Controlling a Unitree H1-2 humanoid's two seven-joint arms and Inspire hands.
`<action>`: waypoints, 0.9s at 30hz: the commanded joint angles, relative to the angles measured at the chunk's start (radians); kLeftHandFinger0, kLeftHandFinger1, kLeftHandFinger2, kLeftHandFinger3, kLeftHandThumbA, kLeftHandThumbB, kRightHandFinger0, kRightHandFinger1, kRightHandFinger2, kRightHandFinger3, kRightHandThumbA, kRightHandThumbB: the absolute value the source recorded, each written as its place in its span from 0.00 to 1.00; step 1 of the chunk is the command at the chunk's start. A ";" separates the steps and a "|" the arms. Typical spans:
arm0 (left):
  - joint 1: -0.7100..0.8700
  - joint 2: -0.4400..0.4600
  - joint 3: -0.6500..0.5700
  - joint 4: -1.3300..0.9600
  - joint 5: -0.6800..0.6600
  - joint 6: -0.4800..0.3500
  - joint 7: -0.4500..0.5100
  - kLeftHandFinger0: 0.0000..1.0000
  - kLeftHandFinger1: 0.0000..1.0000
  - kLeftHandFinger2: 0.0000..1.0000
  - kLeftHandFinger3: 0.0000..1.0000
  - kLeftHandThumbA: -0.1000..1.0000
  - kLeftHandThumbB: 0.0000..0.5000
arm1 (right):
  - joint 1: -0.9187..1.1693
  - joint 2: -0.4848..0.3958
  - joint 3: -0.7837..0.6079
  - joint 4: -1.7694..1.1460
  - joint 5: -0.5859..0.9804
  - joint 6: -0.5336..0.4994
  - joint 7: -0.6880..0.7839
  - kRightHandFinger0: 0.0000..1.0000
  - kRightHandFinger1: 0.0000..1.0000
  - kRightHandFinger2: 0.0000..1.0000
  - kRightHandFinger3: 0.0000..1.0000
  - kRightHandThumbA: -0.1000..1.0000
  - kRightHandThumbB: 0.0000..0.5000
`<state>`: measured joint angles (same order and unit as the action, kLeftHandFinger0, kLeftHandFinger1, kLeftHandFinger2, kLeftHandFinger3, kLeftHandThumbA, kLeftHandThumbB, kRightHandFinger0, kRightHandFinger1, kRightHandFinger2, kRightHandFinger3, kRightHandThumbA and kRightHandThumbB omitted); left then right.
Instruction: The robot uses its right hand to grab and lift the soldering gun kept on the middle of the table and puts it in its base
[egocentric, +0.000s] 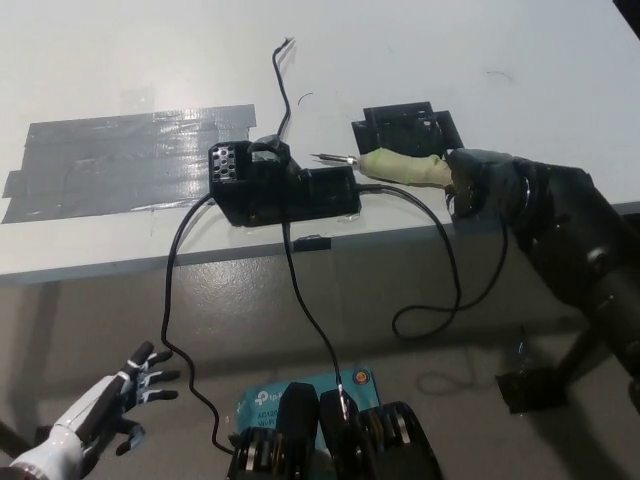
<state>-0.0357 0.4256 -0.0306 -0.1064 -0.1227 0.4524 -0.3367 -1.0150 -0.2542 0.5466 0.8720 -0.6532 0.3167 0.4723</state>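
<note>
Your black right hand (488, 186) had its fingers (468, 182) wrapped around the rear end of the soldering gun with the pale tape-wrapped handle and thin metal tip (395, 167). The handle ran out from the fist toward nine o'clock, close to level, with the tip just beside the top right corner of the black boxy soldering base (280, 188). I could not tell whether the tip had touched the base or hung a little above it. The gun sat over the near middle of the white worktop (420, 50), at three o'clock of the base.

To do this step well, you would have wanted to hold the grip firm at the back of the handle and keep the tip low and straight, since a tilt there looked likely to catch the base's edge instead of seating in it. The black cord (445, 270) dropped from the handle over the worktop's front edge toward six o'clock and looped below; I judged its pull could twist the gun, so a slow approach toward nine o'clock would have served best.

A flat black bracket (400, 122) lay at twelve o'clock of the handle, near it, and a patch of grey tape (110, 160) lay at nine o'clock of the base. Your white left hand (105, 420) rested low at seven o'clock, off the worktop, fingers spread and holding nothing.
</note>
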 joint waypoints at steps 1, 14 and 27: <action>-0.020 0.035 -0.004 -0.009 -0.010 -0.015 -0.040 0.73 0.85 0.90 0.97 0.96 0.02 | 0.092 0.033 0.035 0.014 0.004 0.021 0.051 0.00 0.02 0.34 1.00 0.08 0.43; -0.034 0.066 -0.026 -0.001 0.003 -0.032 -0.083 0.95 0.99 0.99 1.00 0.94 0.13 | 0.093 0.007 0.368 0.019 -0.297 0.021 -0.038 0.60 0.90 0.99 1.00 0.16 0.00; -0.028 0.090 -0.043 0.004 0.010 -0.059 -0.098 0.96 1.00 1.00 1.00 0.96 0.07 | 0.161 -0.013 0.282 -0.022 -0.289 -0.010 -0.247 0.00 0.37 0.59 0.47 0.16 0.00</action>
<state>-0.0536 0.4887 -0.0740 -0.0960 -0.1211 0.4336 -0.4138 -0.9518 -0.2726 0.8419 0.8171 -0.9775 0.3589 0.2458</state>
